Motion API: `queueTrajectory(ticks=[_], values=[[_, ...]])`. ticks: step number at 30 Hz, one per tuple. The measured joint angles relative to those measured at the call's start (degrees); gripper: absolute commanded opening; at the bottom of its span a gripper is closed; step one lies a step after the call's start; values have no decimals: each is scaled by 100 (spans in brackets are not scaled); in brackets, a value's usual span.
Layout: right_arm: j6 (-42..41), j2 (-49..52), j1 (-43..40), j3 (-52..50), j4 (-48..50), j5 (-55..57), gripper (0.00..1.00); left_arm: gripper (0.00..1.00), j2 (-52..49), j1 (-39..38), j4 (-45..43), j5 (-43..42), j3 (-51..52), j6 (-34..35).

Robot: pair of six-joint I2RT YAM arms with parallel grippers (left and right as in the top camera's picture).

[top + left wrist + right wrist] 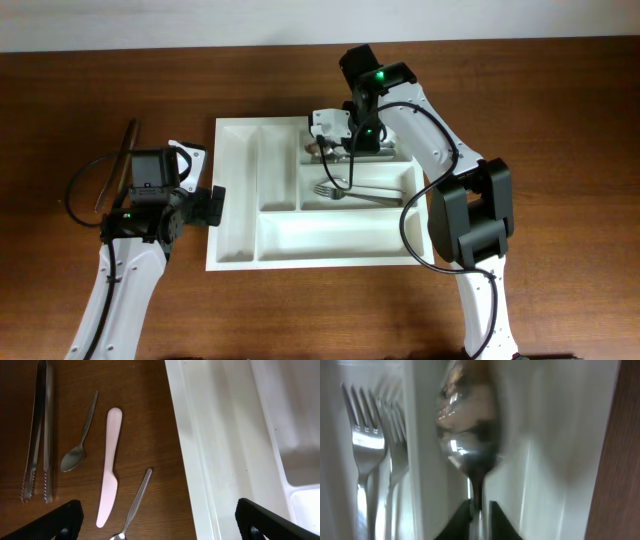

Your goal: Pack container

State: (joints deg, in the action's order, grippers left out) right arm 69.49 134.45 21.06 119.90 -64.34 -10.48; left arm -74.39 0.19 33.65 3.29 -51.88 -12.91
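Container (235, 200) at frame centre: forks (352, 190) are packed; tongs (39, 430), knife (109, 467) and loose spoons (80, 435) at left remain out. My right gripper (480, 510) has a spoon (470, 435) handle between its fingers above the upper right compartment; whether it is clamped I cannot tell. My left gripper (213, 205) stands wide apart, empty.

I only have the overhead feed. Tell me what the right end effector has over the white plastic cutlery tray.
Observer: The right wrist view shows a shiny metal spoon, its handle between the fingers of the right end effector. Blur hides whether it is clamped.
Operator: Say which compartment it is over.
Observer: The one beside the two metal forks, across a divider wall.
Operator: List what the left arm hides on the table.
Observer: The left wrist view shows a small metal spoon, a pale pink plastic knife and a second spoon's handle, all beside the white plastic cutlery tray.
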Motion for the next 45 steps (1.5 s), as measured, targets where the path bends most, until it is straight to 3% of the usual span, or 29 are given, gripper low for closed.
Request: queueTrajectory(ticks=[8,13,16,19,22,26,29,30,31,39,45], values=[[-1019,0,2,103,-24,229,28,99,0,0,0,-2,0,0],[-1873,-140,-4,282,-431,671,50,99,0,0,0,0,0,2],[-2516,-549,-42,411,-533,804,54,99,0,0,0,-2,0,0],[-3195,-1172,-208,608,-581,835,66,99,0,0,2,-2,0,2],[-3939,-1906,-608,787,-592,826,69,99,0,0,0,-2,0,0],[-5125,-2896,-1880,968,-597,520,70,99,0,0,-7,-2,0,0],[-5921,-3189,-3038,1008,-660,101,77,99,0,0,-92,-28,0,2],[-6129,-3200,-3364,1010,-710,-42,81,99,0,0,-81,-90,0,7],[-6317,-3195,-3659,1008,-767,-170,99,99,0,7,-9,-205,-2,33],[-7108,-2824,-5313,935,-1093,-756,99,99,0,22,544,-1513,-11,291],[-7237,-2741,-5615,916,-1093,-839,99,99,-9,227,892,-1486,-85,925]])
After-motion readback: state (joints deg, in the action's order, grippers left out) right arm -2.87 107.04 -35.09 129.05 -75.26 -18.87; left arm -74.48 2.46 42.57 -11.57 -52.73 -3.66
